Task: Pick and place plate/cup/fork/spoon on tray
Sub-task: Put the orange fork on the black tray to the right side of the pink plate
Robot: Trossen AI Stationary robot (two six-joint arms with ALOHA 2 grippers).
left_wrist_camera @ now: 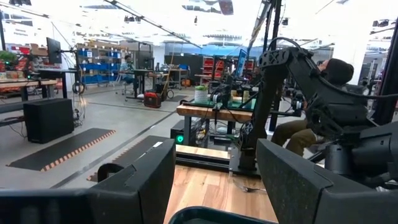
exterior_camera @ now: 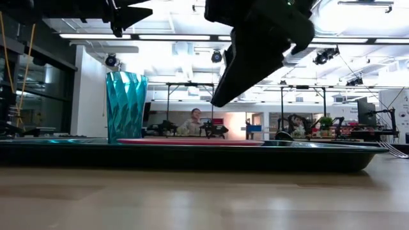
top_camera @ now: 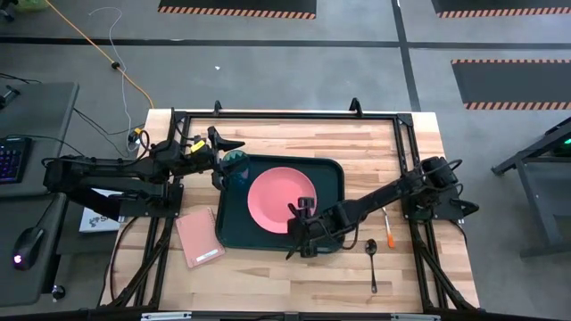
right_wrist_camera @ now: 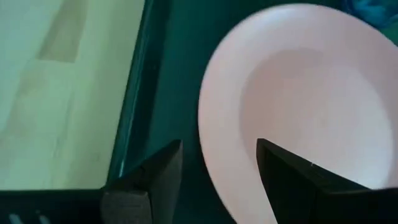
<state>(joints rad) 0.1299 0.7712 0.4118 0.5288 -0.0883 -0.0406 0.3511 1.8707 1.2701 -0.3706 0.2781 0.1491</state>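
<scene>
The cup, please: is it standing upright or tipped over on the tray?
Upright. The low view shows the cup standing vertical, its open rim on top, on the tray beside the plate.

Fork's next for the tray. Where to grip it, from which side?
Grip the fork across its orange handle, coming straight down from above: it lies flat on the table, right of the tray and next to the spoon, and the handle is its widest part. The right gripper, open over the plate, looks closest.
</scene>
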